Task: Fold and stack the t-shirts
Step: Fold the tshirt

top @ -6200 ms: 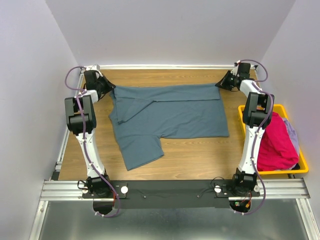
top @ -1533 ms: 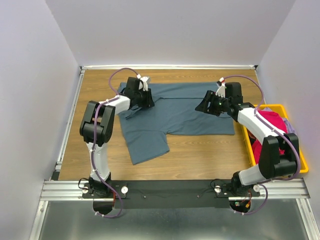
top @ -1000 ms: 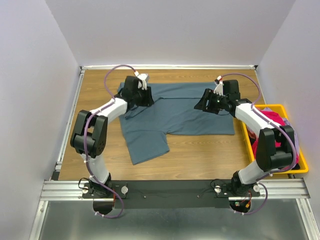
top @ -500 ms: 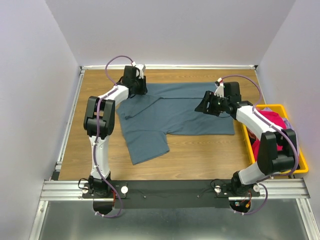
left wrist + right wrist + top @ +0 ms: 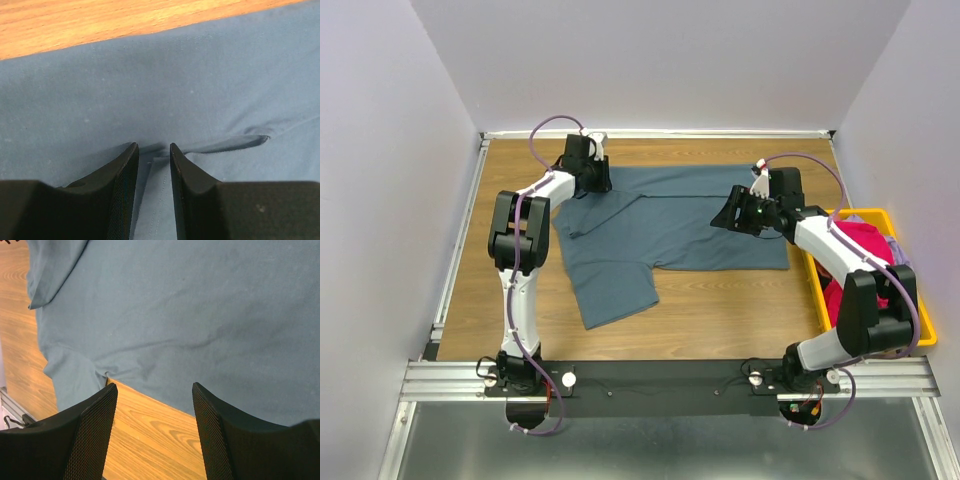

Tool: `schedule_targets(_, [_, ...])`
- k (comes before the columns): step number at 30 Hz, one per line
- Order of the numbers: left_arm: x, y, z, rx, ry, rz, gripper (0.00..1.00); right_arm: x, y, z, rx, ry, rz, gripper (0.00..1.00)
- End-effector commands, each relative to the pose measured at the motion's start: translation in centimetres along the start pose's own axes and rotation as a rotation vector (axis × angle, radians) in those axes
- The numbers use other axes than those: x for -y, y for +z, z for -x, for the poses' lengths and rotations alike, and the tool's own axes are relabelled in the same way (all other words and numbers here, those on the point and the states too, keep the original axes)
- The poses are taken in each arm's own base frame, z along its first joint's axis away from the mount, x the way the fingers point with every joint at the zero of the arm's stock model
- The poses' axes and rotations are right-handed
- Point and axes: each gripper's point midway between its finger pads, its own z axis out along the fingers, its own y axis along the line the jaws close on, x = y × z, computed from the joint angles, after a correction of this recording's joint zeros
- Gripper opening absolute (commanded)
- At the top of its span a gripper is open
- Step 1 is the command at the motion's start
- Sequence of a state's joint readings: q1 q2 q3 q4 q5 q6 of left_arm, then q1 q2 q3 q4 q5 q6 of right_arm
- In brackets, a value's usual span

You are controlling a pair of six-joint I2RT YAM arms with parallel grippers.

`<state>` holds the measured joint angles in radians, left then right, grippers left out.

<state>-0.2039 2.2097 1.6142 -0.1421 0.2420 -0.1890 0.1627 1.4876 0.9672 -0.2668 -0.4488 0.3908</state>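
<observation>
Both arms have swung in from the far corners of the worktop [image 5: 720,310] since the earliest view, and they now work over the cloth instead of at its edge. Across the far half of that worktop the slate blue-grey t-shirt [image 5: 680,225] lies spread flat, one sleeve trailing toward the near left. At the right edge sits the yellow bin [image 5: 880,343], holding the magenta-pink t-shirt [image 5: 868,240]. The left gripper [image 5: 151,150] is down on the shirt's far left part, its jaws drawn almost together on a small pucker of hem. The right gripper [image 5: 153,386] hovers over the shirt's right half, jaws wide apart and empty. Folding looks barely begun; next the right jaws probably need to drop and pinch an edge to match
</observation>
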Motion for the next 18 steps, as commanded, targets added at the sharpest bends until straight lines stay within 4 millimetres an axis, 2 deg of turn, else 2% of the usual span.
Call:
schedule_targets(1, [0.2,0.0,-0.7,-0.02,-0.009,-0.028,0.39,0.0,-0.5,-0.3,0.0,-0.018,-0.013,0.69])
schedule_targets(10, [0.9,-0.3,-1.2,-0.032,-0.019,-0.058,0.38,-0.1,-0.4,-0.2,-0.002,-0.009,-0.01,0.69])
schedule_targets(12, [0.9,-0.4,-1.1,-0.031,-0.02,-0.059,0.34,-0.2,-0.4,-0.2,-0.001,-0.007,-0.01,0.69])
schedule_targets(14, [1.0,-0.4,-1.2,-0.033,-0.022,-0.065,0.2,-0.1,-0.5,-0.2,0.0,-0.005,-0.011,0.69])
schedule_targets(16, [1.1,-0.5,-1.4,-0.036,-0.024,-0.07,0.17,-0.1,-0.5,-0.2,0.0,-0.005,-0.011,0.69])
schedule_targets(18, [1.5,-0.7,-1.2,-0.032,-0.023,-0.083,0.06,-0.1,-0.5,-0.2,0.003,-0.005,-0.013,0.69])
